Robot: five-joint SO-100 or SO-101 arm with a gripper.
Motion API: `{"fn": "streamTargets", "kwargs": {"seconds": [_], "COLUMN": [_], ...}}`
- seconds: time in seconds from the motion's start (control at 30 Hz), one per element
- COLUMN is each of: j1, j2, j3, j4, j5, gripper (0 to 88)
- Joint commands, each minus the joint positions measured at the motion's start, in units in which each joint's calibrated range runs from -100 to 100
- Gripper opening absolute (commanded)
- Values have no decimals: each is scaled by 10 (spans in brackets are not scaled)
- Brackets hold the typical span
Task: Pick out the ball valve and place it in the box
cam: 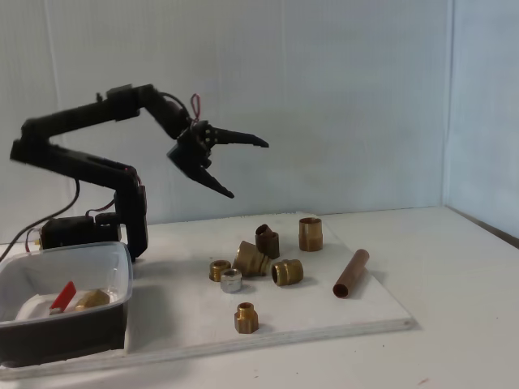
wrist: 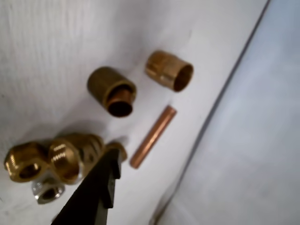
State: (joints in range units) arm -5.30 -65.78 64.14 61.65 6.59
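The ball valve [cam: 87,300] lies inside the box [cam: 73,326] at the front left of the fixed view. Its red lever sticks up next to the brass body. The box is a clear tub with a dark lower part. My gripper [cam: 250,169] hangs open in the air, well above the table and to the right of the box, with nothing between its fingers. It points toward the loose fittings. In the wrist view one black finger [wrist: 99,190] reaches in from the bottom edge over a cluster of brass fittings.
Loose parts lie on the white board [cam: 324,324]: a brass elbow [cam: 251,259], a dark coupling [cam: 267,240], a brass sleeve [cam: 310,233], a copper pipe [cam: 350,273], a silver nut [cam: 231,281] and a small reducer [cam: 246,317]. The arm's base [cam: 77,231] stands behind the box.
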Motion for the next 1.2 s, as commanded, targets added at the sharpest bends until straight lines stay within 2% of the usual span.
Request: {"fn": "streamTargets", "kwargs": {"seconds": [0.0, 0.47, 0.97, 1.17], "j1": [3, 8, 9, 9], "j2": [-91, -329, -330, -330], "j3": [39, 230, 329, 346], "j4": [-5, -4, -10, -25], "j5": [3, 4, 3, -14], "gripper": [427, 427, 427, 427]}}
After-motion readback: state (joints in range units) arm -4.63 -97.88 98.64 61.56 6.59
